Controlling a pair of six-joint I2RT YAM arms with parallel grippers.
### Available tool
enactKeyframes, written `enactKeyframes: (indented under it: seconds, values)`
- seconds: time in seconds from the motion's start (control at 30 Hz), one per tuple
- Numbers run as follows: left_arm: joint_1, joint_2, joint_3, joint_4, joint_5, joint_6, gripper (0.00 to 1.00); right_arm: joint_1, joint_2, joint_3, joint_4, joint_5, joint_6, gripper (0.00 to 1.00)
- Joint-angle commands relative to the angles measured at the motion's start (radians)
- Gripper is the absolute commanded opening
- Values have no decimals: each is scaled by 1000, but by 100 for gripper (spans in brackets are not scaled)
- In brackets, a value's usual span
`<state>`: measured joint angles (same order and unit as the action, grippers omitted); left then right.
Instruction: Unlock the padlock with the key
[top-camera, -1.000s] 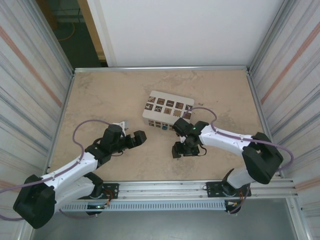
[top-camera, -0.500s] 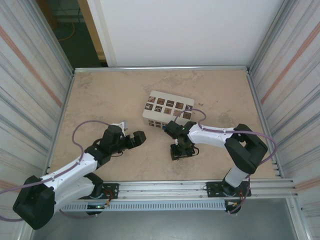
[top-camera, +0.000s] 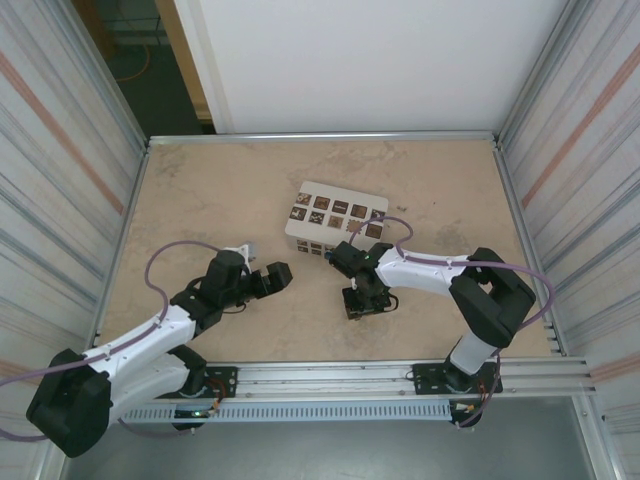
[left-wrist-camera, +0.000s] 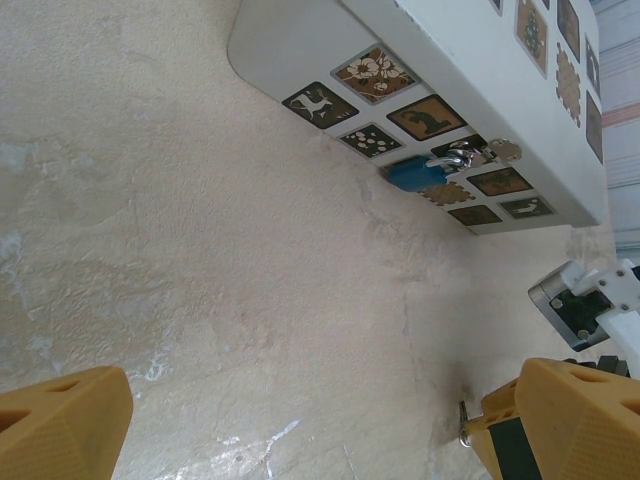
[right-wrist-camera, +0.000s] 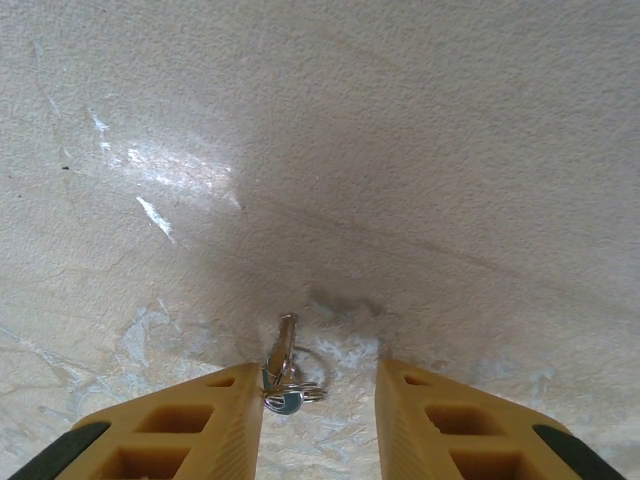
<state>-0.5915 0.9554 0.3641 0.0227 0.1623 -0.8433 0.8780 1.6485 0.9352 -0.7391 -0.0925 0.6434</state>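
Note:
The padlock (left-wrist-camera: 415, 172), a tiny blue block with a pale metal loop, hangs on the front face of the white patterned box (left-wrist-camera: 300, 50); from above the padlock (top-camera: 327, 252) is a small blue spot. The key (right-wrist-camera: 285, 358), on a small ring, stands on edge on the table between the fingers of my right gripper (right-wrist-camera: 318, 385). It touches the left finger (right-wrist-camera: 215, 420), and a gap separates it from the other finger. My left gripper (left-wrist-camera: 325, 400) is open wide over bare table, left of the key (left-wrist-camera: 464, 424).
The white box (top-camera: 335, 218) sits mid-table, just behind the right gripper (top-camera: 362, 303). The left gripper (top-camera: 278, 275) hovers a short way to the left. Metal walls close in the beige table (top-camera: 200, 190) on both sides and a rail runs along the near edge.
The right arm has shifted left and lowered its gripper around the key, its fingers drawing closer together. The left arm has stayed still.

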Motion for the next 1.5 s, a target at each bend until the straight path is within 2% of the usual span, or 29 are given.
enactKeyframes:
  seconds: [0.0,0.6,1.23,1.47]
  values:
    - [-7,5,4,2,-14,-5,99,9,-25,-16,-43,29,7,33]
    - [-7,22,4,8,-13,-8,99,9,-31,-41,-39,-6,12,16]
    - [-5,-17,22,-42,-29,-1,99,3,27,-75,-38,-11,2,15]
    - [-6,-47,37,-61,-37,-2,99,-9,-42,-83,-2,-14,-3,0]
